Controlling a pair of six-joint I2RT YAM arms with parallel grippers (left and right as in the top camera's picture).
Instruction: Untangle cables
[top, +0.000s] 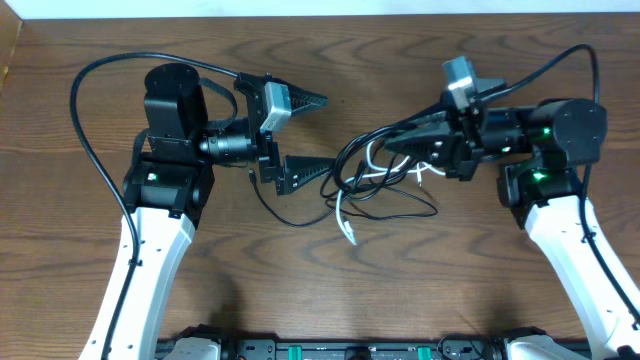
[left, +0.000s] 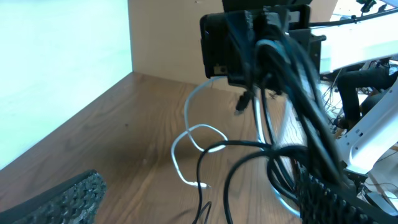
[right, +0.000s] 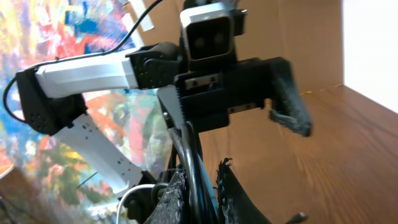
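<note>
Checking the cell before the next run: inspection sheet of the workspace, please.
surface: dark brown wood-grain table, flat.
job's things: thin black cords and one thin white cord, tangled in loops mid-table.
clutter: nothing seen.
grippers: left gripper fingers wide open, empty; right gripper fingers shut on the black cords.
cables: thick black arm cables arc over both arms.
surroundings: colourful painted panel in right wrist view.

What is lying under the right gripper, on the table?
Black cables clamped in the right gripper hang below it, and loops of a white cable show underneath. How they cross directly beneath the gripper cannot be seen, because it covers them.
</note>
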